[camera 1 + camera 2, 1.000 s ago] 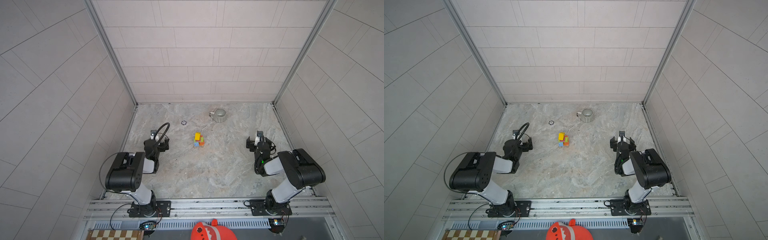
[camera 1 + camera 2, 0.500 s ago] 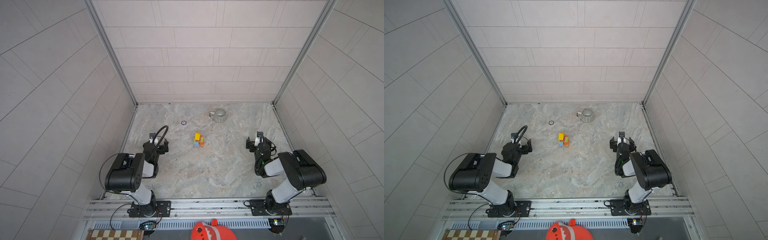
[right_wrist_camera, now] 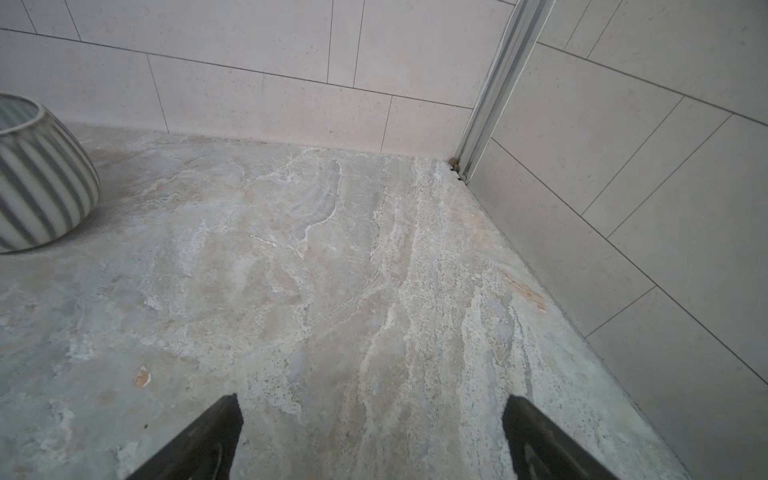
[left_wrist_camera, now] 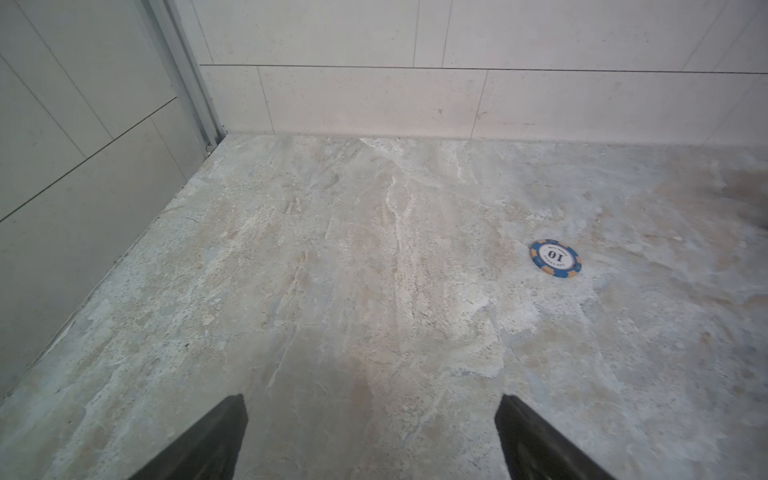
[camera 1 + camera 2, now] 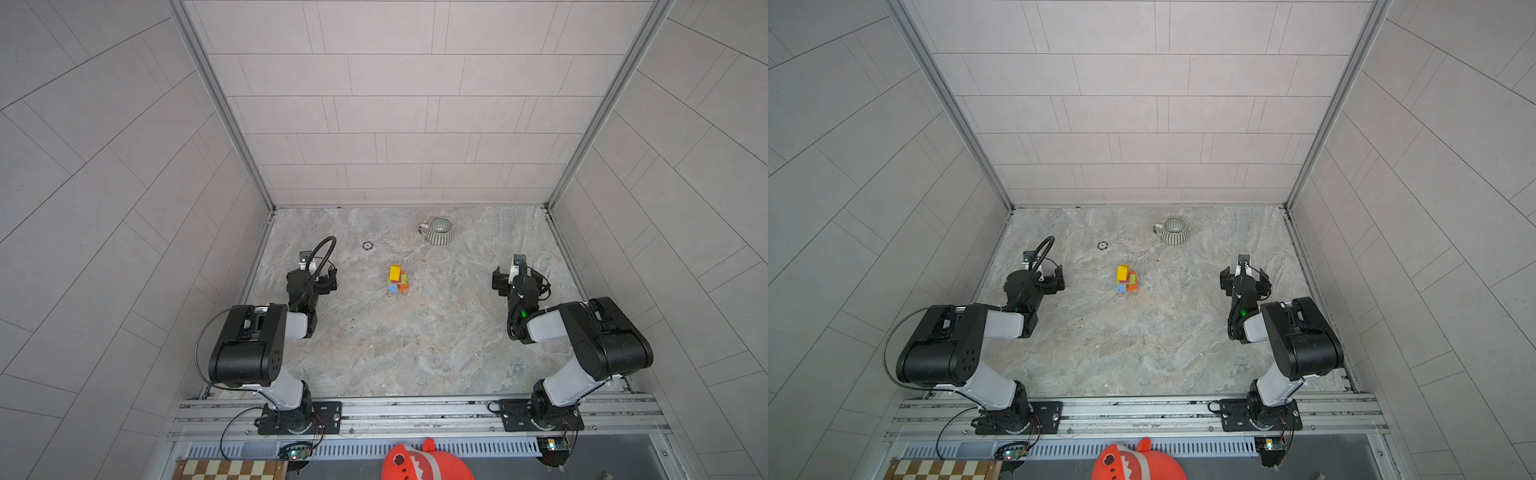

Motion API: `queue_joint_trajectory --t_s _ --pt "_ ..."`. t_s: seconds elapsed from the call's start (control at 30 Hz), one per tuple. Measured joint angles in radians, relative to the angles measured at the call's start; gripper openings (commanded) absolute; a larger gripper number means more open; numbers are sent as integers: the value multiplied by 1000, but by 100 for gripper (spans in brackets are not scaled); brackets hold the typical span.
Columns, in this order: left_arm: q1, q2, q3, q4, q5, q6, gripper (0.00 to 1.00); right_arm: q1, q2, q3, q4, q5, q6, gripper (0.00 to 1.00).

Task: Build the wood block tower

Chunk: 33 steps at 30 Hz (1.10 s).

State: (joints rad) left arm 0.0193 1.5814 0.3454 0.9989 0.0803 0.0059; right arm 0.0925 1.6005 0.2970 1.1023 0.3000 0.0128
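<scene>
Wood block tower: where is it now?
In both top views the wood block tower stands centrally on the table, nearer the camera than the striped mug and the poker chip, touching neither.

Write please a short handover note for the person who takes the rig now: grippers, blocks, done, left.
Left gripper: open, empty.
Right gripper: open, empty.
Wood block tower: stands midway between the grippers, yellow block on top, touched by neither.
Striped mug: behind it, apart.
Done: every block in view is stacked.
Left: no loose block visible; probably only a check.
</scene>
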Motion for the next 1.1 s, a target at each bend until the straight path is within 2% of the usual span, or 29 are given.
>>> queue_joint_trajectory --t_s 0.07,0.13,0.37,0.7,0.8,0.9,1.0,1.1 --pt "-1 3 -92 106 35 14 100 0 8 -72 97 -24 -5 99" --pt "-1 19 -137 126 55 20 100 0 24 -114 141 -39 -9 99" --pt "18 16 24 8 100 16 100 -2 2 52 -13 -37 -9 99" --pt "28 16 25 -15 118 10 100 -16 -9 60 -105 -55 -5 99" --pt "29 16 -80 132 123 10 100 -20 -9 13 -36 -85 -8 99" --pt "31 24 -131 142 127 8 100 -20 -1 -74 74 -130 -14 99" --pt "31 23 -44 36 131 10 100 -20 3 -79 75 -146 -16 99" --pt "31 20 21 25 133 8 100 -20 2 -5 2 -143 -16 99"
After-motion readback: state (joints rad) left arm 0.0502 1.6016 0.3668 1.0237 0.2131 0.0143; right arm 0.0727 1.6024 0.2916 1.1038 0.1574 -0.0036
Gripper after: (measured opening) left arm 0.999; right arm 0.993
